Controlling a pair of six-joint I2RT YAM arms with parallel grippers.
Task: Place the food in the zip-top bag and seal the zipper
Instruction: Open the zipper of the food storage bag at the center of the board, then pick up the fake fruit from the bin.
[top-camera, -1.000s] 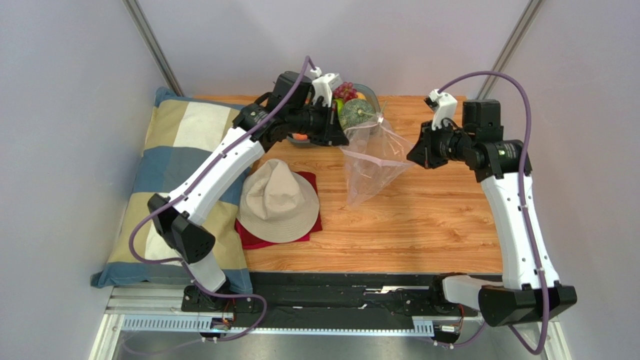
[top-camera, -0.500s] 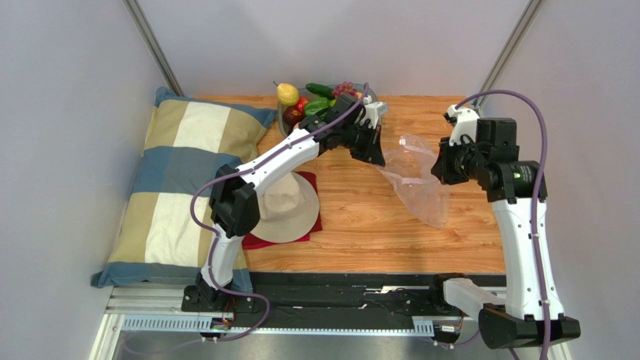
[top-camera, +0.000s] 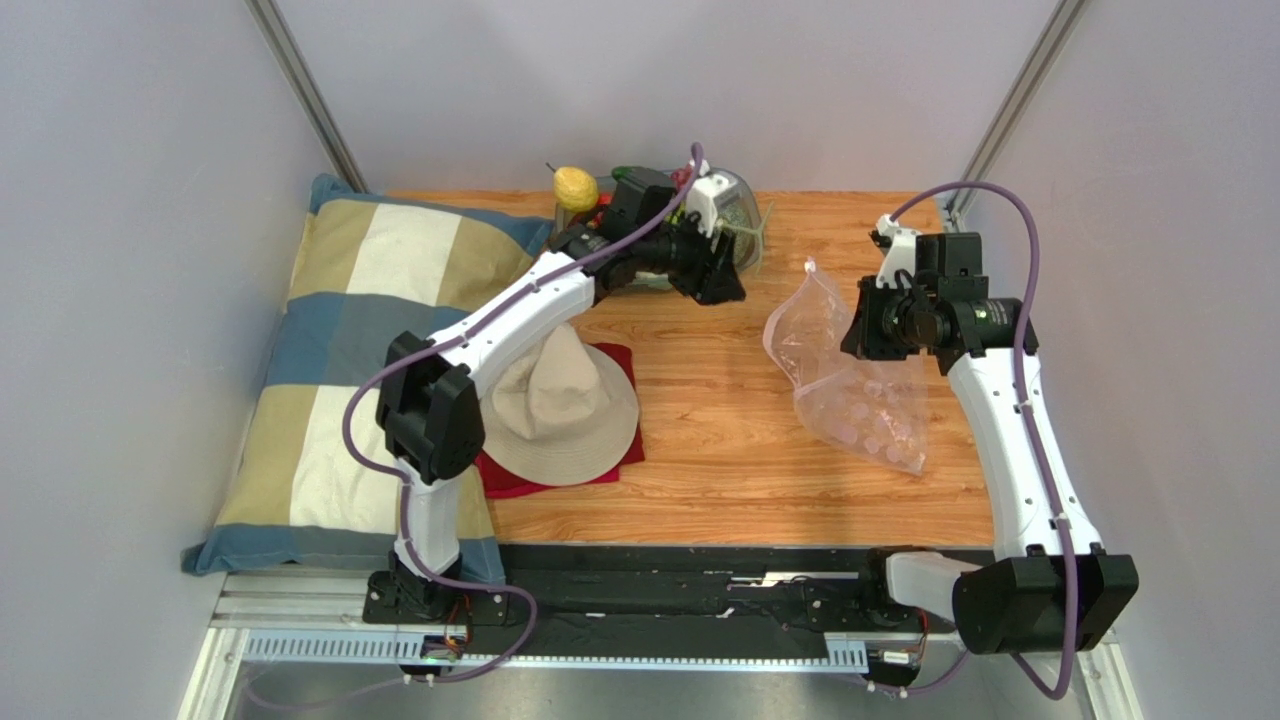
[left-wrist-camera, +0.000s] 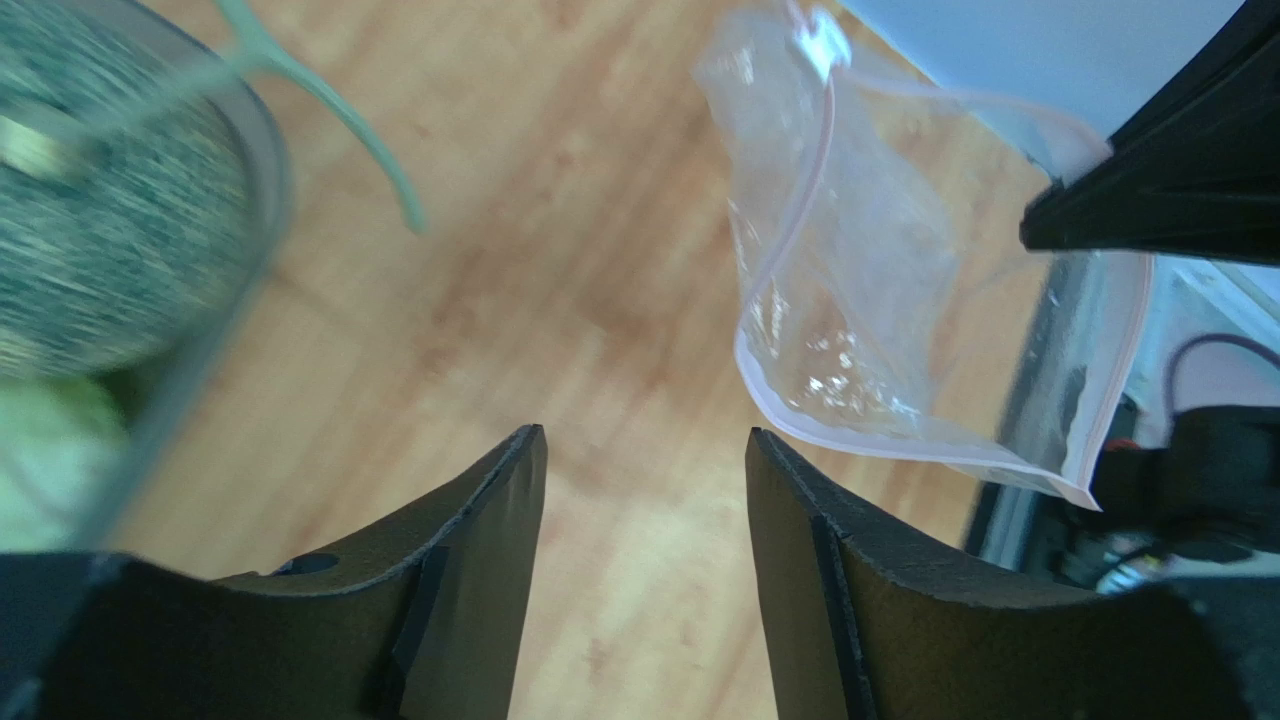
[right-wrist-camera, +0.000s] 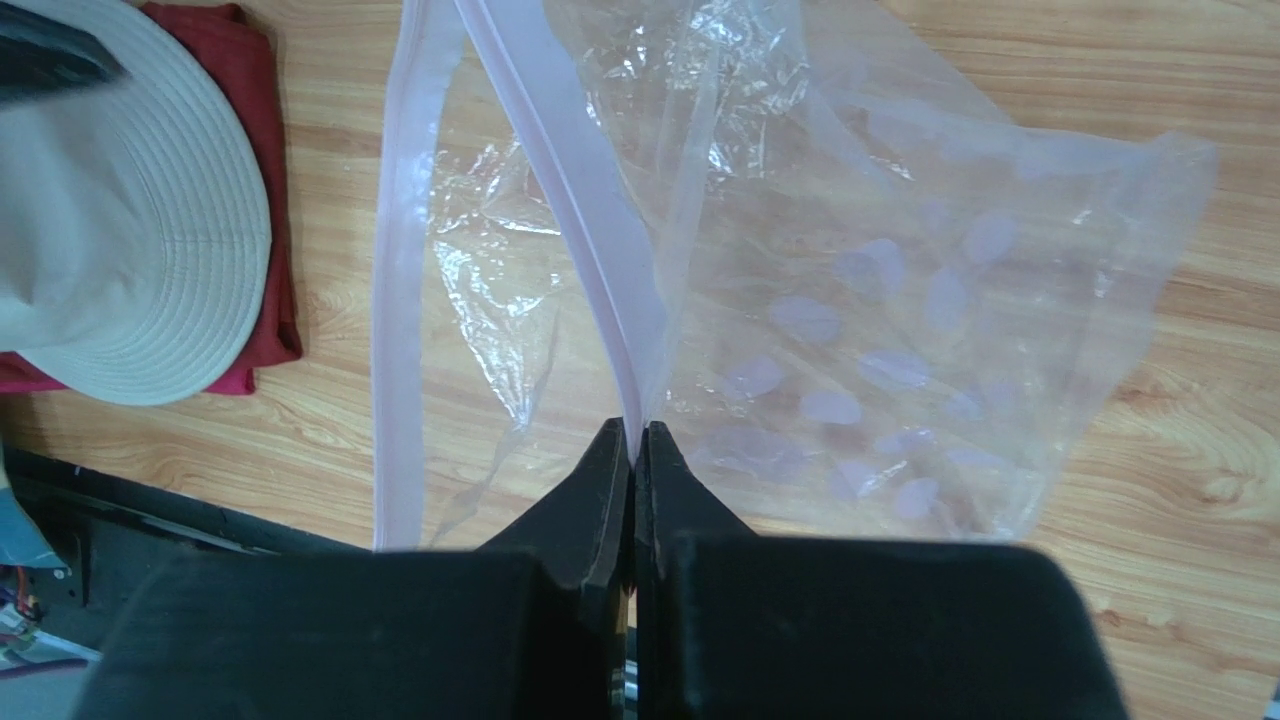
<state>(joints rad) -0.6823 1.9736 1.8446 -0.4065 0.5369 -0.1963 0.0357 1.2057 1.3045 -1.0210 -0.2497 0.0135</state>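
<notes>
The right gripper (right-wrist-camera: 634, 435) is clamping the bag (right-wrist-camera: 902, 300) by its zipper (right-wrist-camera: 579, 210) while the left gripper (left-wrist-camera: 639, 450), parted and empty, is hovering by the food (top-camera: 574, 188), needing a grasp next.

Pillow (top-camera: 361, 375) lies against the left edge of the table (top-camera: 736, 450), hat (top-camera: 559, 402) sits on a cloth (top-camera: 504, 477) at near left, bowl (left-wrist-camera: 271, 165) holding a melon (left-wrist-camera: 90, 255) stands at far centre with a pear (top-camera: 574, 188) at its left end, and zip-top bag (top-camera: 857, 405) is at right.
</notes>
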